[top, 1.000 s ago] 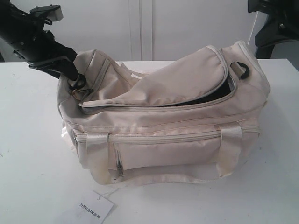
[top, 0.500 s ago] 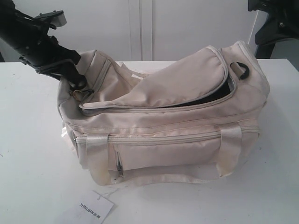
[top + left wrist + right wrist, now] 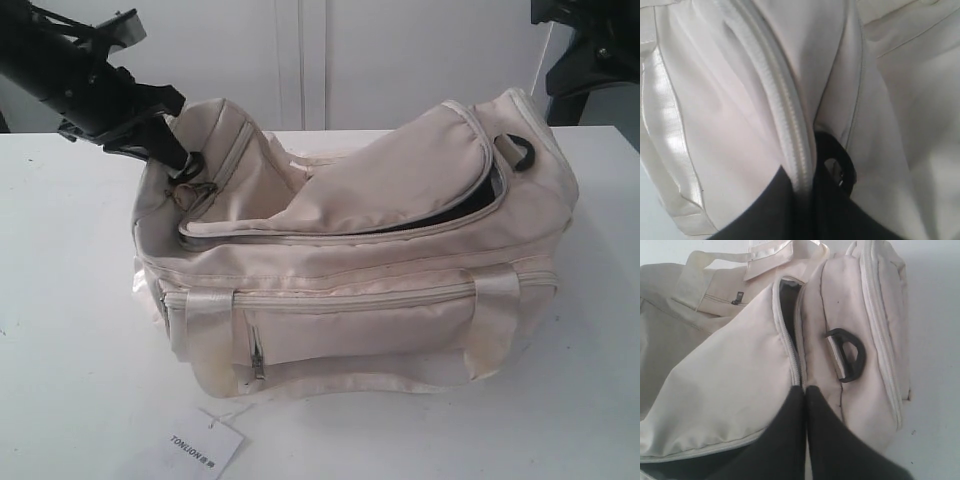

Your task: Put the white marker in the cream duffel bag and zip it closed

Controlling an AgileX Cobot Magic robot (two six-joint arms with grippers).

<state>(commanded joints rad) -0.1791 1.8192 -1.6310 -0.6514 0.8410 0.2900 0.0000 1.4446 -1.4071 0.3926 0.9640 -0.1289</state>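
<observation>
The bag (image 3: 400,300) lies on the table (image 3: 70,330), its top zip (image 3: 330,237) undone along most of its length, the flap gaping at the right end with dark lining showing. The marker shows in none of the 3 views. The left gripper (image 3: 185,165) sits at the bag's left end, jaws narrow and pinched on the fabric by the zip's end, beside a black D-ring (image 3: 841,167). The right gripper (image 3: 805,390) has its jaws pressed together, holding nothing, its tips pointing at the zip's right end. A paper tag (image 3: 205,445) lies in front of the bag.
</observation>
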